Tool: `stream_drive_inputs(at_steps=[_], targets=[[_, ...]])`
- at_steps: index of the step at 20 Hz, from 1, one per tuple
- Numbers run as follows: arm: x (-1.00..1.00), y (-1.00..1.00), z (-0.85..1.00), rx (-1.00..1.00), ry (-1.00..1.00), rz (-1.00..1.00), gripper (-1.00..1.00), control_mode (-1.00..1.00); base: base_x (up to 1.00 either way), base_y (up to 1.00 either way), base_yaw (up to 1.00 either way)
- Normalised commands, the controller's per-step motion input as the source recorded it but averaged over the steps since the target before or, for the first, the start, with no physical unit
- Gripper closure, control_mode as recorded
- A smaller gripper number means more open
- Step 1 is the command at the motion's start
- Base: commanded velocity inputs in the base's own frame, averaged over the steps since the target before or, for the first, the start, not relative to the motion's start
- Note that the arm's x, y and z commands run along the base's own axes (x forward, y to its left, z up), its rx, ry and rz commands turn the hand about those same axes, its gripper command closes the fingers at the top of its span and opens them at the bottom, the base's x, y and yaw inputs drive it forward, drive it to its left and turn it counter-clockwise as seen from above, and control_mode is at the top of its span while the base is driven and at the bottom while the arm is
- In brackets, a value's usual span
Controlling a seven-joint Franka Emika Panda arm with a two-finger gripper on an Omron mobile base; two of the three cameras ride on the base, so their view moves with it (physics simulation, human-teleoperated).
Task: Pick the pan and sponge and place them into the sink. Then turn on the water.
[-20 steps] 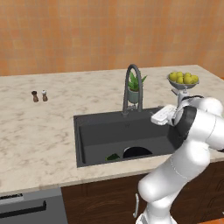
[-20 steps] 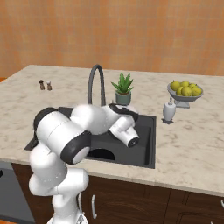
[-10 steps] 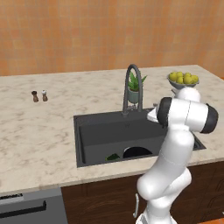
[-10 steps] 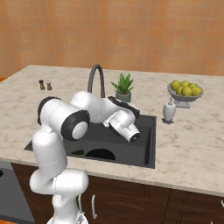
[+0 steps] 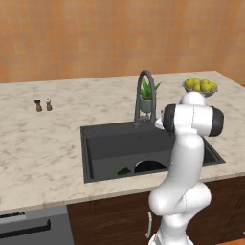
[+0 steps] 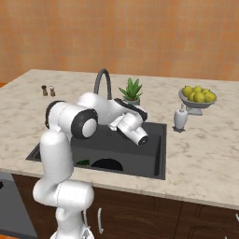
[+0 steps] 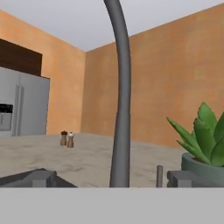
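The black pan (image 5: pixel 150 166) lies in the dark grey sink (image 5: pixel 87 143) at its near wall, with the small green sponge (image 5: pixel 124 171) beside it on the left. From the other side, the pan (image 6: pixel 106 164) and sponge (image 6: pixel 82 162) also lie on the floor of the sink (image 6: pixel 156 140). My gripper (image 7: pixel 111 179) is open, its fingertips (image 7: pixel 39 177) wide apart. It is level with the grey arched faucet (image 7: pixel 121 109), which stands close ahead between them. The hand (image 6: pixel 125 112) hovers over the sink's back edge by the faucet (image 6: pixel 103 83). No water falls from the faucet (image 5: pixel 143 95).
A potted plant (image 6: pixel 132 91) stands behind the sink, right of the faucet. A soap dispenser (image 6: pixel 180 117) and a bowl of lemons (image 6: pixel 198 95) sit on the counter to the right. Two small shakers (image 5: pixel 43 105) stand at the far left.
The arm has swung upright and the hand has moved from over the sink's right side up and back toward the faucet. The jaws stayed open.
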Motion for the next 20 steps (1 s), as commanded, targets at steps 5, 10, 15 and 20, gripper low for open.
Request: stream_drive_inputs(at_steps=[5,10,15,20], targets=[[0.37,0.02,0.00,0.01,0.00,0.08,-1.00,-1.00,0.00,0.00,0.00],[0.28,0.00,-0.05,0.07,0.02,0.11,-1.00,-1.00,0.00,0.00,0.00],[0.16,0.05,-0.16,0.04,0.01,0.05,-1.00,-1.00,0.00,0.00,0.00],[0.17,0.07,-0.11,0.01,0.00,0.03,-1.00,-1.00,0.00,0.00,0.00]])
